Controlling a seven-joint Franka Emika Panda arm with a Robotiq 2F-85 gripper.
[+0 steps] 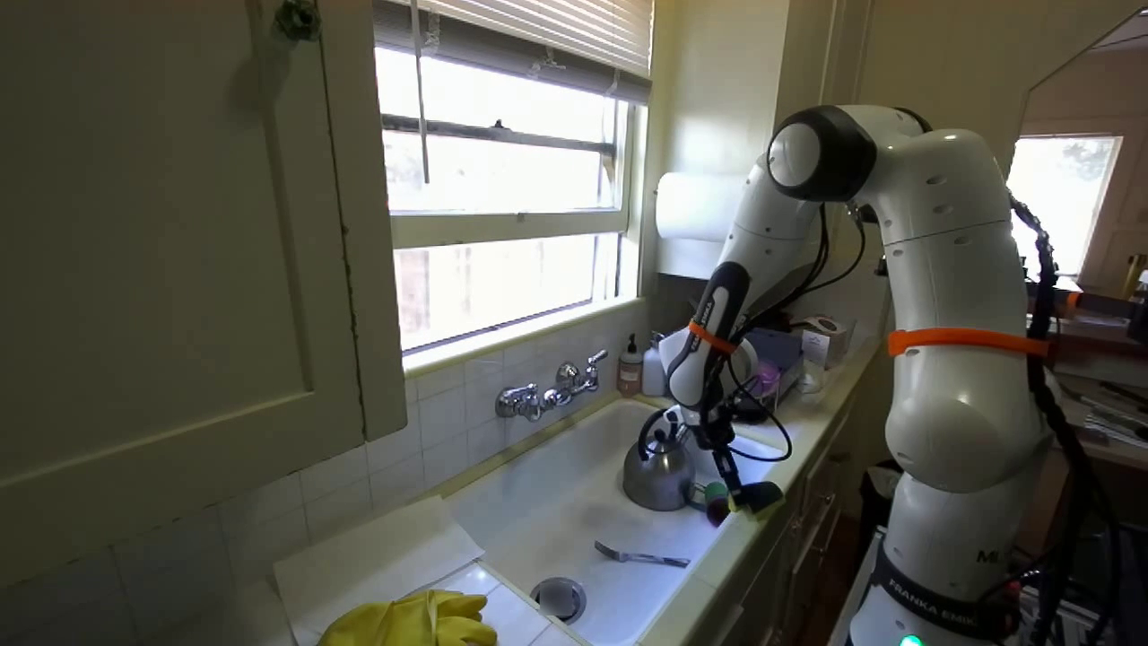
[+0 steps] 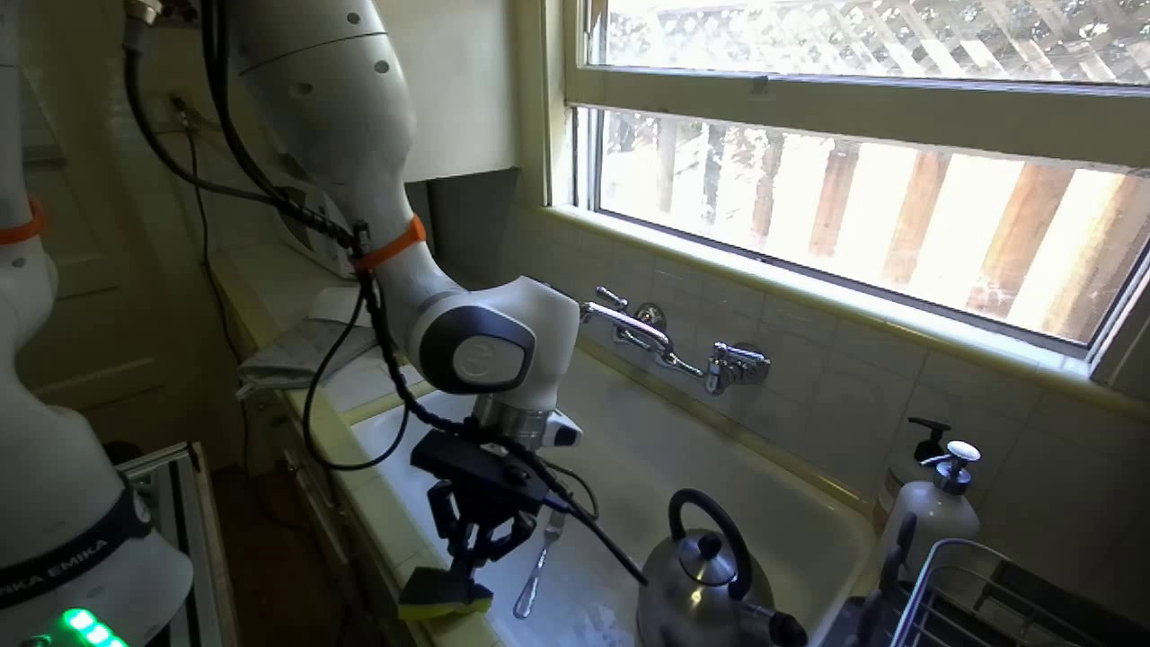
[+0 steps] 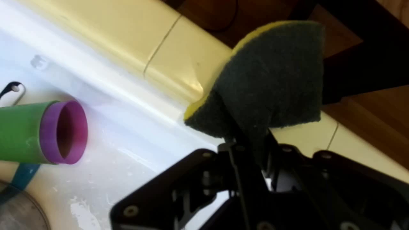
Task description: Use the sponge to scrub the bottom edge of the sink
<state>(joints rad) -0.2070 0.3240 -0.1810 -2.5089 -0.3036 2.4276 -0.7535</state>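
My gripper (image 3: 252,137) is shut on the sponge (image 3: 271,73), which is dark grey-green on one face and yellow on the other. The sponge bends outward from the fingers. In both exterior views the sponge (image 1: 758,498) (image 2: 440,593) is at the sink's front tiled edge, below the gripper (image 1: 731,475) (image 2: 463,557). I cannot tell whether it touches the tiles. The white sink (image 1: 529,475) also shows in the wrist view (image 3: 127,127), with its front wall beside the sponge. The fingertips are partly hidden by the folded sponge.
A steel kettle (image 1: 659,475) stands in the sink beside a green and purple cup (image 3: 64,131). A fork (image 1: 641,558) lies near the drain (image 1: 559,598). The faucet (image 2: 647,332) is on the back wall. Yellow gloves (image 1: 408,624) and soap bottles (image 2: 934,512) flank the sink.
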